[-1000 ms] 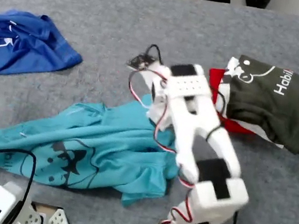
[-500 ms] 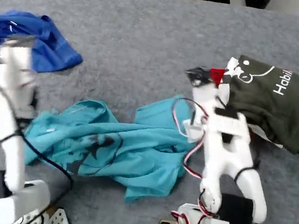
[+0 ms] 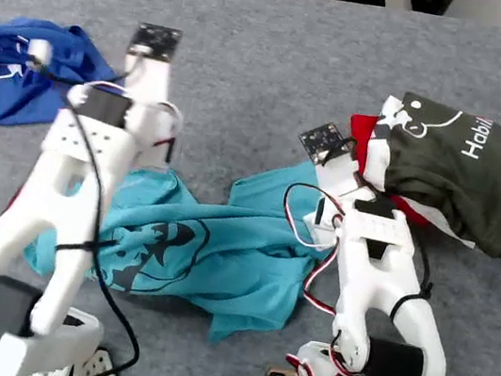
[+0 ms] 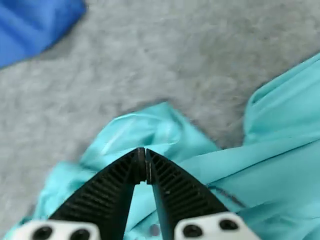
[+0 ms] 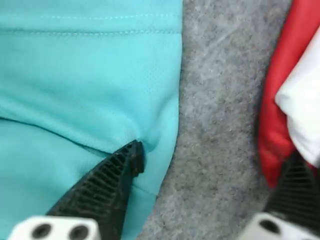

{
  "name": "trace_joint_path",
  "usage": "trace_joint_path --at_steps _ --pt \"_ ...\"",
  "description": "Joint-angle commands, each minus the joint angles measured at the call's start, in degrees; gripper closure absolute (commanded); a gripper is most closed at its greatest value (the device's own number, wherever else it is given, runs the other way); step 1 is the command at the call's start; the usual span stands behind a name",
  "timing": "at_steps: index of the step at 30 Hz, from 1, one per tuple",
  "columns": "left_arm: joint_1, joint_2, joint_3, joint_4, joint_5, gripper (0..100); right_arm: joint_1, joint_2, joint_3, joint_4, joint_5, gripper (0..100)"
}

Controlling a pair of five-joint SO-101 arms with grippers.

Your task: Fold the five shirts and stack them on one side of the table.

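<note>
A teal shirt [image 3: 211,258] lies crumpled at the table's middle. My left gripper [image 3: 145,150] hangs over its far-left fold [image 4: 145,130], jaws shut [image 4: 141,162], with no cloth seen between them. My right gripper [image 3: 332,176] is open [image 5: 215,155] at the shirt's right edge [image 5: 90,75]. One fingertip [image 5: 132,152] rests on the teal hem, and the other stands by the red shirt [image 5: 280,100]. At the right sits a pile with a dark green shirt [image 3: 453,172] over white cloth [image 3: 391,110] and the red shirt [image 3: 363,129]. A blue shirt [image 3: 11,74] lies crumpled at the far left.
The grey felt table [image 3: 282,50] is bare across its far side and between the teal shirt and the blue one [image 4: 35,25]. Both arm bases and their cables stand at the near edge.
My left arm has swung in from the near left to above the teal shirt's far-left fold. The right arm moved right, and the teal shirt bunched toward the middle.
</note>
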Motion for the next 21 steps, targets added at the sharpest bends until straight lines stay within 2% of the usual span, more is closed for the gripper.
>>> trace_joint_path --at_steps 1,6,14,17,21 --pt "3.5 6.8 -0.1 -3.9 3.2 98 -0.7 -1.9 0.1 -1.0 0.4 61.7" --pt "4.0 23.0 -6.5 -5.6 9.0 98 -0.7 -1.9 0.1 -1.0 0.5 71.6" --pt "3.9 44.0 -26.2 4.9 12.7 98 -0.7 -1.9 0.1 -1.0 0.4 92.4" --pt "3.5 47.5 -31.2 9.5 12.2 98 -0.7 -1.9 0.1 -1.0 0.4 93.5" --pt "0.2 47.9 -34.5 10.5 12.2 98 -0.7 -1.9 0.1 -1.0 0.4 94.0"
